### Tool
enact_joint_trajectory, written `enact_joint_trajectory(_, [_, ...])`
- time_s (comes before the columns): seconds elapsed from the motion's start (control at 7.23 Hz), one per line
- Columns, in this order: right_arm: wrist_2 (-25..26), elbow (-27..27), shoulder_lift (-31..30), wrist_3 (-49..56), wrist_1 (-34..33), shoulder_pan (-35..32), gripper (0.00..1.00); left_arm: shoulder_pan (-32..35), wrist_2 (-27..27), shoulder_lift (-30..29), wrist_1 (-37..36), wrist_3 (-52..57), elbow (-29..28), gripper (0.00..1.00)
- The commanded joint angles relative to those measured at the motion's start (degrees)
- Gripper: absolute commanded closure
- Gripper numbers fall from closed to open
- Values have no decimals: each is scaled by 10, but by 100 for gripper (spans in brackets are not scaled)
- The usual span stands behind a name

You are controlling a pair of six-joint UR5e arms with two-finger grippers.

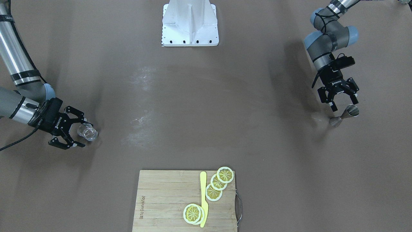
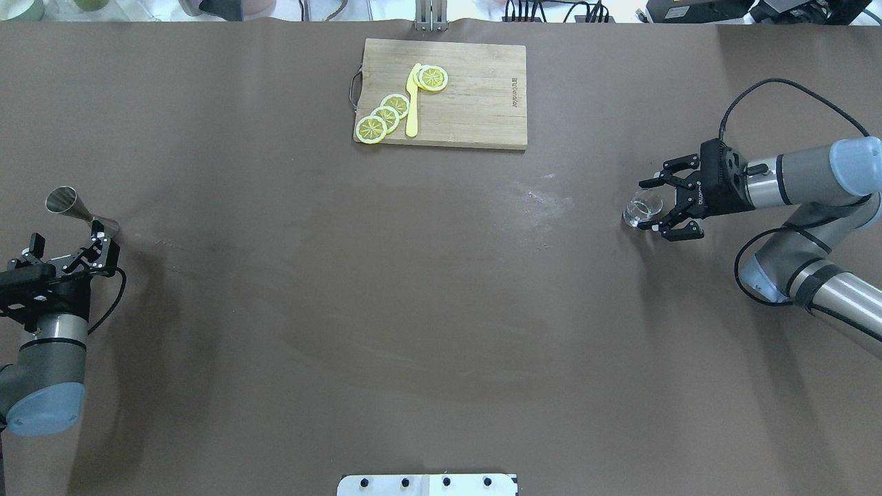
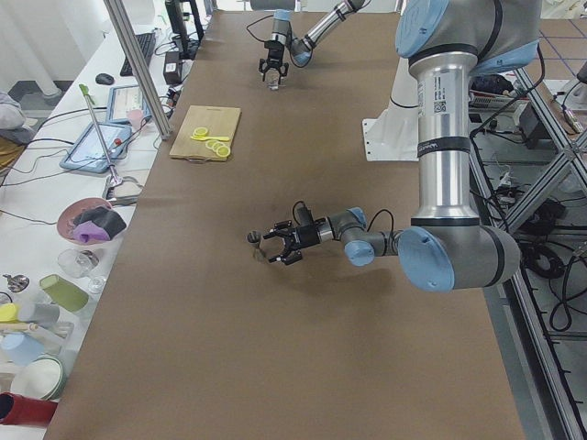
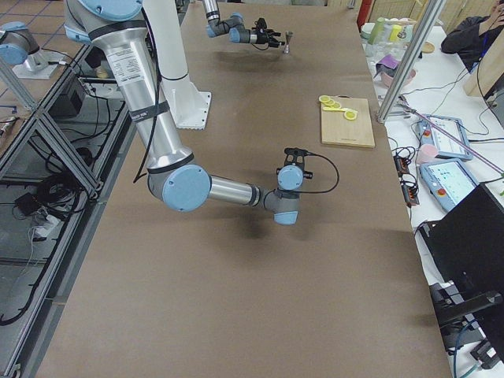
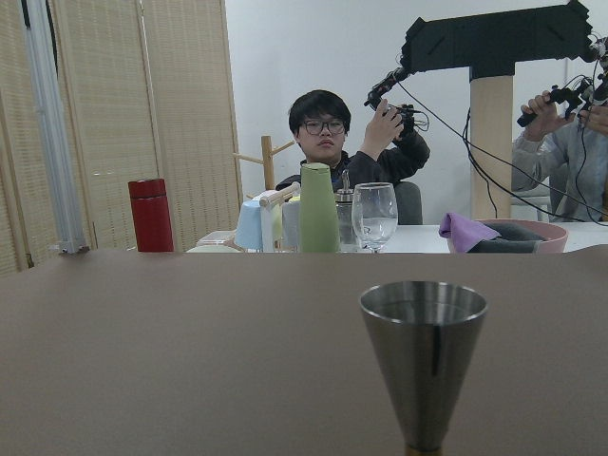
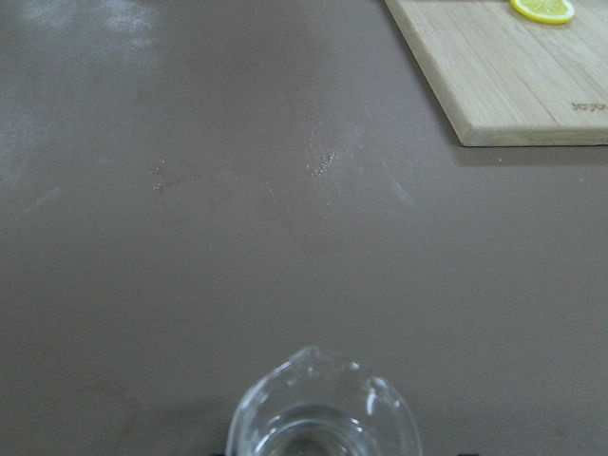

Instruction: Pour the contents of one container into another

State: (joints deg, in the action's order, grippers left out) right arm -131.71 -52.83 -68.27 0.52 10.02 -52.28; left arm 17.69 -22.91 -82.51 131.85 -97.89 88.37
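While both arms hang low over the brown bench, the two vessels stand at opposite ends of it, well apart. At the robot's left end, the left claw is open, its fingers spread wide. A cone-shaped metal cup stands upright on the bench just beyond the fingertips. The claw grips nothing, and whether a finger touches the cup's foot cannot be told. The left wrist camera looks at the cup's upper cone from close by, its mouth facing up.

At the right end, the right claw is likewise open. A small clear glass cup with a pouring lip stands between its spread fingertips, not clamped; contact with either finger cannot be told. The lip points away from the claw, toward the middle of the bench.

On the far side of the bench from the robot, about midway along, lies a wooden cutting board with a metal handle on its left short edge. Lemon slices sit on the board's left half, three in an overlapping row and two stacked, with a yellow knife between the groups.

Beyond the bench's far side, a seated person holds up a device behind a wine glass and a red flask.
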Motion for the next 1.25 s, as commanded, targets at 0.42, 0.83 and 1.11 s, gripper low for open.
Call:
enact_joint_trajectory(0.42, [14,3,1,-9,0,11,27,32,-28,-43,-1,5,-41,10])
enact_joint_trajectory(0.83, [13,4,2,-24,0,12,46,41,-33,-52,1,5,-44,47])
enact_joint_trajectory(1.11, [10,4,2,-34,0,11,84,44,-33,-52,1,4,-44,72])
